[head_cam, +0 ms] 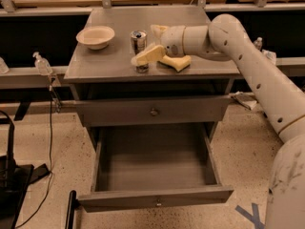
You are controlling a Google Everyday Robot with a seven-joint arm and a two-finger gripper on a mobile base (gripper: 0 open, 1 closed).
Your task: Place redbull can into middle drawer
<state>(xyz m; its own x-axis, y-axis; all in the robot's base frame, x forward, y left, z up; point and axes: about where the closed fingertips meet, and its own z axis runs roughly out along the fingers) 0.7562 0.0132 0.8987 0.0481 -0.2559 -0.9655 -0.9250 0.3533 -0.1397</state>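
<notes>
1. Can (138, 41) stands upright on the cabinet (107, 68) top, with the bowl (95, 36) at its 9 o'clock.
2. Gripper (145, 44) reaches in from 3 o'clock, jaws spread wide, holding nothing; one finger (148, 55) crosses the can's front.
3. Sponge (177, 62) lies at the can's 3 o'clock.
4. Drawer (157, 198) stands pulled out at 6 o'clock.

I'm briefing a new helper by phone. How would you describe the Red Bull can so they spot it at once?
On the grey cabinet's top, above the open drawer, the redbull can stands upright near the front edge, right of the pale bowl. The gripper is right at it. The can is the only slim silver thing there.
</notes>
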